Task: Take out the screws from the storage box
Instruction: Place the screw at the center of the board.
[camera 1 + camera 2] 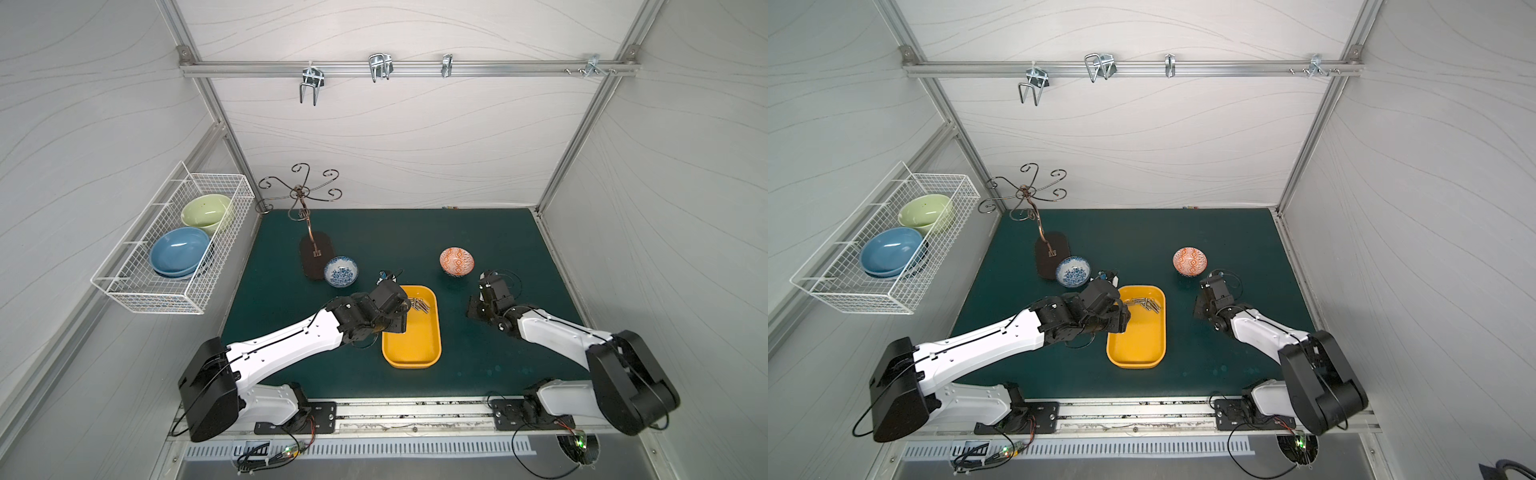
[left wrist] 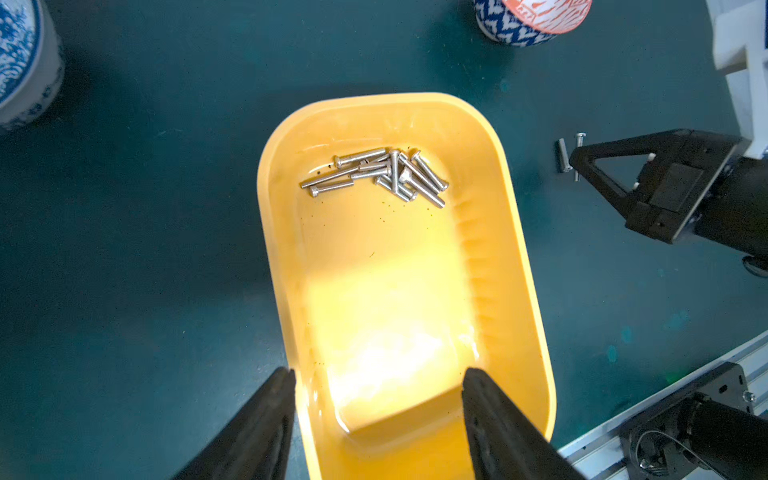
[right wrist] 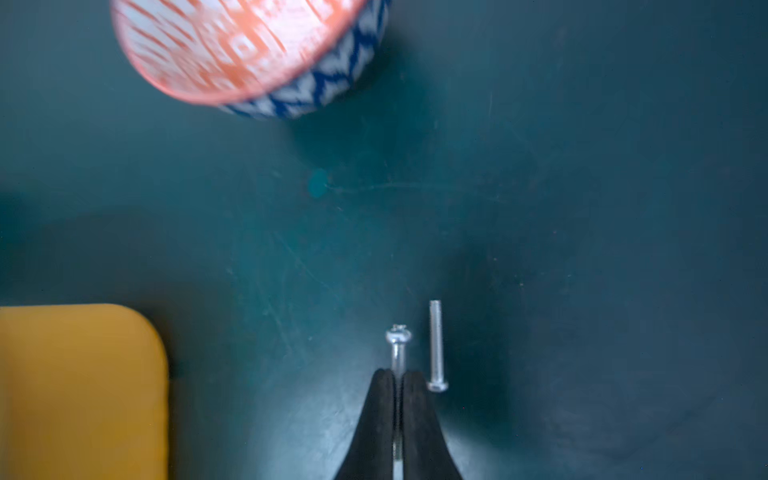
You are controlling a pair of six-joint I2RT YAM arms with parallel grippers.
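L gripper (image 2: 378, 388): jaws wide apart, nothing btw fingers.
R gripper (image 3: 398, 376): fingers pressed tog., screw (image 3: 398, 338) pinched btw tips, head sticking past them.

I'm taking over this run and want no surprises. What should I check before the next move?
1. Right gripper shut on one screw: ok.
2. Second screw out of the storage box, lying on the mat beside that gripper: ok.
3. Left gripper open over the box, short of the pile: ok.
4. Box emptied: not ok; a pile of screws lies at its far end.
5. Left fingers clear of the box walls: ok.
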